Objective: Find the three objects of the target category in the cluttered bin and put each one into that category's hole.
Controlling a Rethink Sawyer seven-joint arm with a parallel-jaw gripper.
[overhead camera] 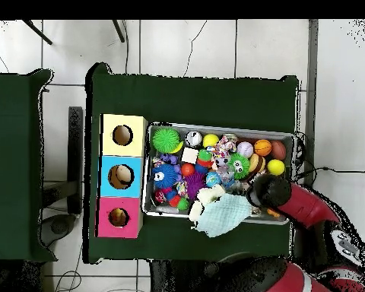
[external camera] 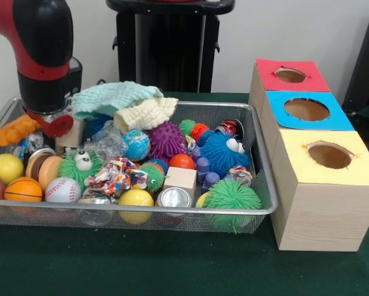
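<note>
Your gripper (external camera: 49,120) sat low over the bin's (external camera: 258,160) corner beside the mint cloth (external camera: 113,97); it was closed, but whether on anything you couldn't tell. If balls were the target, the baseball (external camera: 62,190) was probably firm, light and slippery: grasp across its middle.

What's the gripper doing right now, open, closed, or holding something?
Gripper: down in the wire bin at its corner by the mint cloth; it is closed, but whether it is holding anything cannot be told.
</note>
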